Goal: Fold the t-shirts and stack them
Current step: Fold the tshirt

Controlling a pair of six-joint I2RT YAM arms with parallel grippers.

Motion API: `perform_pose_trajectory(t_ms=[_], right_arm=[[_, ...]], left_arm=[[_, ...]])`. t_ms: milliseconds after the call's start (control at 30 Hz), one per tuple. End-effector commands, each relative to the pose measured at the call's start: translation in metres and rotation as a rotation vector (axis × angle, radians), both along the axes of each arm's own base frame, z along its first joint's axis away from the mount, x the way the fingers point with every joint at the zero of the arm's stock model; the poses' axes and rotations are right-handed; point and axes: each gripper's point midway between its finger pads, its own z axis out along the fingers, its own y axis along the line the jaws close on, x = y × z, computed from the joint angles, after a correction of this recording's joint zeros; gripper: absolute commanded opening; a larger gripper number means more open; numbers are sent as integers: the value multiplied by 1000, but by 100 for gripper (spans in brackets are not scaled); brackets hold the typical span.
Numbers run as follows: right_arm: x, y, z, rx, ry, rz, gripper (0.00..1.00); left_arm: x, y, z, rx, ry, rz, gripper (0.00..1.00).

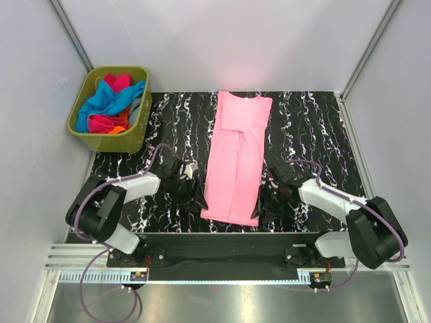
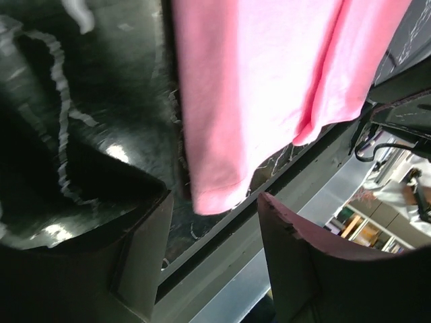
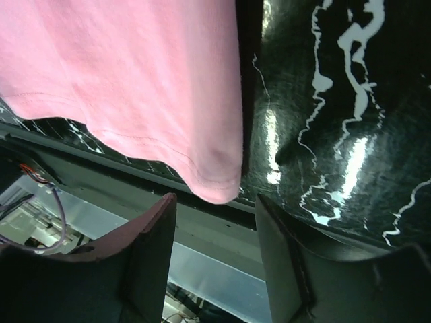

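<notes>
A light pink t-shirt (image 1: 236, 158), folded into a long narrow strip, lies flat on the black marbled table, running from the far edge toward me. My left gripper (image 1: 200, 202) sits at its near left corner and my right gripper (image 1: 259, 210) at its near right corner. In the left wrist view the jaws (image 2: 214, 202) stand open, and the shirt's corner (image 2: 215, 195) lies just past the tips, untouched. The right wrist view shows the same. There the open gripper (image 3: 215, 198) has the hem corner (image 3: 219, 182) just beyond its tips. More t-shirts (image 1: 111, 108) in blue, magenta, orange and grey are piled in the bin.
An olive-green bin (image 1: 138, 131) stands at the far left corner of the table. White walls close in the left, right and back sides. The table's near edge and a metal rail (image 1: 229, 239) run just below both grippers.
</notes>
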Motion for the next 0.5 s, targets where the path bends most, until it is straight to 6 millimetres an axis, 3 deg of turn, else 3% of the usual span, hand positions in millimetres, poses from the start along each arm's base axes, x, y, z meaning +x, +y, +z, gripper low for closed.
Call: perform_pose_trajectory(t_ms=[0,233,467], right_arm=[[18,19,5,83,-28,-45,58],[18,16,-12,40,10,-52,60],[15,11,-25,-1,40,-56,60]], left_arm=[[11,-4,-7,53,-35,-11,61],[21,3,-14,153,-55,6,63],[13,8,-29,187,-9,-25,59]])
